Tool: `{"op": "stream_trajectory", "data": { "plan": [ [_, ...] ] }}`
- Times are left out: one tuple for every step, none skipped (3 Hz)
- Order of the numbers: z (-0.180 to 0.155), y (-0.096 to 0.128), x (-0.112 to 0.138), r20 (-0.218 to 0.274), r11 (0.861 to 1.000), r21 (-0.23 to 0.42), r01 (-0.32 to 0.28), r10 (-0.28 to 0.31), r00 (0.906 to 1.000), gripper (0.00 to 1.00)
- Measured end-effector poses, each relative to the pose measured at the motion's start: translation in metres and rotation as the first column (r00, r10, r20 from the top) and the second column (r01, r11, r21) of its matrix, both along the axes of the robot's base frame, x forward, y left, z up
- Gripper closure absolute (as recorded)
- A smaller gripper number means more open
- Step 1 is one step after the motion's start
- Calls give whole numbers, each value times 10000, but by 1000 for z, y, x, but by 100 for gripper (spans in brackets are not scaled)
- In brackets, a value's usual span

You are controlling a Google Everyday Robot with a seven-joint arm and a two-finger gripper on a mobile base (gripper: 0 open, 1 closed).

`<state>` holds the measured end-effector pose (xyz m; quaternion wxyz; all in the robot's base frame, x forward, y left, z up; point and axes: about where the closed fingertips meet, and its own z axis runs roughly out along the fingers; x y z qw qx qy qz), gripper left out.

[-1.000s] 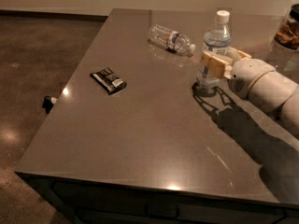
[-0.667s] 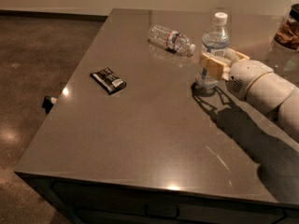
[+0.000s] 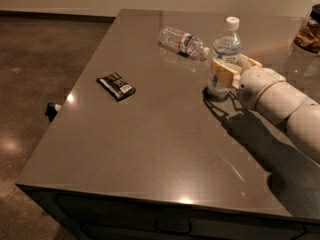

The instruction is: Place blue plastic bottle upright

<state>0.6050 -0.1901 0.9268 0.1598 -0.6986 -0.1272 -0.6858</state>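
Observation:
The blue plastic bottle (image 3: 226,46), with a white cap and a pale label, stands upright on the grey table (image 3: 150,134) at the right, its base on or just above the surface. My gripper (image 3: 234,68) reaches in from the right on the white arm. Its tan fingers (image 3: 221,74) sit on either side of the bottle's lower body and are opening. The lower part of the bottle is partly hidden behind the near finger.
A clear ribbed bottle (image 3: 181,40) with a red-and-blue band lies on its side just behind and to the left. A dark snack packet (image 3: 116,85) lies on the left part of the table. A jar (image 3: 308,31) stands at the far right edge.
The bottle and my gripper have shifted together slightly to the left and down. The other things have not moved.

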Motion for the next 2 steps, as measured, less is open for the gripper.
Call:
{"op": "stream_trajectory", "data": {
  "plan": [
    [-4, 1, 3, 43, 9999, -61, 114, -114, 9999, 35],
    [-3, 2, 3, 51, 9999, -60, 96, -96, 9999, 12]
  ]
}}
